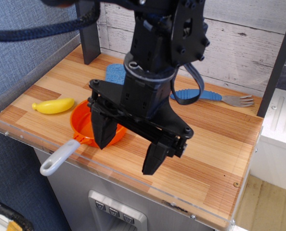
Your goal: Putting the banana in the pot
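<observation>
The shallow round orange pot with its light grey looped handle sits on the wooden tabletop; what shows of its inside holds nothing, the rest being hidden behind the arm. The small yellow plastic banana lies on the wood just left of the pot, long axis running left-right. The black gripper hangs wide open, holding nothing, one finger over the pot.

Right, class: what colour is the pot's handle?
Light grey handle on the orange pot, clear in this single view.
</observation>
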`<act>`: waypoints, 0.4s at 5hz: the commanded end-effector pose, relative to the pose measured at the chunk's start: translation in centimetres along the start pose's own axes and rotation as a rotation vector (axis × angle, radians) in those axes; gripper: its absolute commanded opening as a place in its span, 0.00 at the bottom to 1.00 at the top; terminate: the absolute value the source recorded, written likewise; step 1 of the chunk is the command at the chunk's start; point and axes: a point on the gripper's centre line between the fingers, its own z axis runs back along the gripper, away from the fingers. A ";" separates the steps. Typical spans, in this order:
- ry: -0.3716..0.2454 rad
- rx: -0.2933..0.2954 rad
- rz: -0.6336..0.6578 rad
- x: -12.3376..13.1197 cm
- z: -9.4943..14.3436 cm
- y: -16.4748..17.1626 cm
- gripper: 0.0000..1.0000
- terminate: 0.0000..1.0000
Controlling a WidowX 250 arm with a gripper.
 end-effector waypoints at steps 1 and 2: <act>0.000 0.000 0.000 0.0 0.0 0.0 1.00 0.00; 0.044 -0.066 0.244 1.8 -0.7 2.9 1.00 0.00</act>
